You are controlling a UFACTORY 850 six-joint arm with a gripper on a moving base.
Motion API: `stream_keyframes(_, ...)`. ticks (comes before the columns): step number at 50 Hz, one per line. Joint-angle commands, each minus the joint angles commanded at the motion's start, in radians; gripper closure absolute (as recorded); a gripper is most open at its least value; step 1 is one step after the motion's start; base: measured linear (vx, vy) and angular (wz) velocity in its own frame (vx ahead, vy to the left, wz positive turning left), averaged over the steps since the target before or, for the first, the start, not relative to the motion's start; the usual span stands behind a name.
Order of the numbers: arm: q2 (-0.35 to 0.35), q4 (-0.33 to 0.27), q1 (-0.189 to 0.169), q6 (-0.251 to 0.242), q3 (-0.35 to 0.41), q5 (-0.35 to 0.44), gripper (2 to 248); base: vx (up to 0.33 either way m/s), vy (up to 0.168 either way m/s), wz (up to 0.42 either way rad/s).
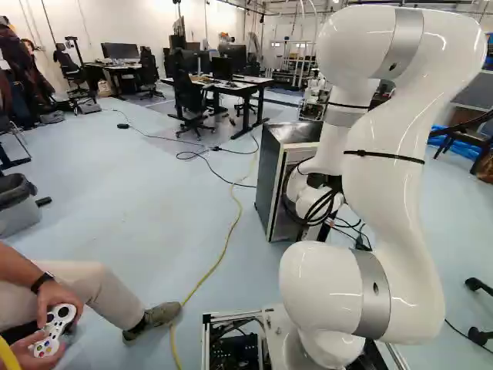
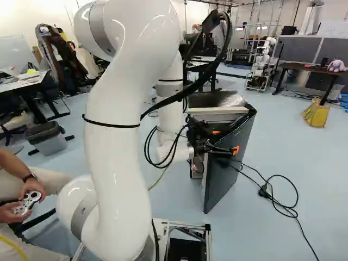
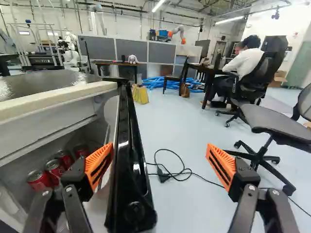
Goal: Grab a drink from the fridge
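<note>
Inside the fridge (image 3: 51, 130): few red cans (image 3: 54, 168), bunched together lol
Pincer (image 2: 226, 141): spread wide, door edge between fingers, nearer the fridge-side one
In the way: that black door (image 3: 127, 165), swung open
Floor beyond: loopy black cable (image 3: 170, 175)
Farther off: yellow bag (image 3: 141, 94), blue tubing (image 3: 158, 83)

Left base view looking ahead, slightly down, standing back from fridge (image 1: 267, 181), catching its left side. Right base view facing likewise, catching open door (image 2: 228, 171). Both sharing fridge. Wrist view sitting close at door's edge, looking past fridge, sharing yellow bag (image 2: 316, 116) beyond with right base view.
</note>
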Motion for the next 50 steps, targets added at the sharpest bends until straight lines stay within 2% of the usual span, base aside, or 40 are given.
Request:
stream_keyframes(31,0.040,0.000,-0.106,0.000,0.062,0.000,3,0.000,0.000,0.000)
stream_keyframes(50,0.044,0.000,-0.184,0.000,0.068,0.000,3,0.000,0.000,0.000)
